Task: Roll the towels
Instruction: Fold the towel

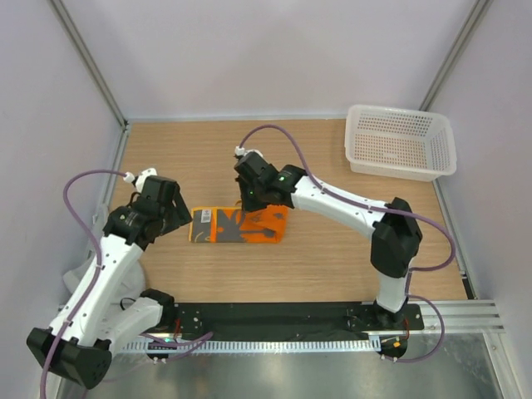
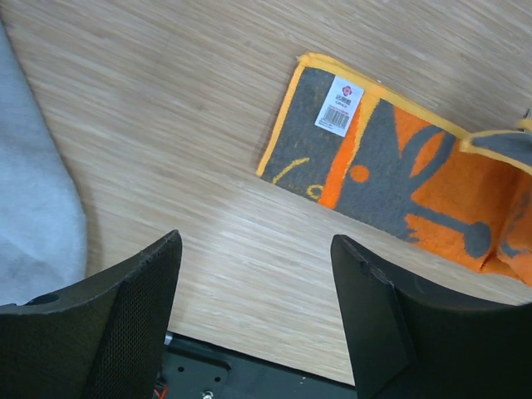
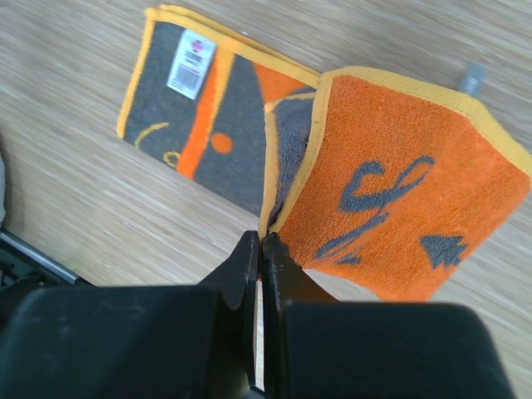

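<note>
Orange towel (image 3: 391, 208) lies folded over on the counter (image 1: 332, 258).
Right jaws clamped on its folded corner; left jaws apart, holding nothing.

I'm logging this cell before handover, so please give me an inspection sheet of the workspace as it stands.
Surface: wooden table, no spills seen.
Job's things: orange towel mid-table, one end folded over; grey towel partly in view beside the left arm.
Clutter: basket, far right corner.
Grippers: right gripper shut on the orange towel's edge; left gripper open over bare wood, holding nothing.
Cables: purple cables, one looping off each arm.
Surroundings: pale walls, metal posts.
</note>
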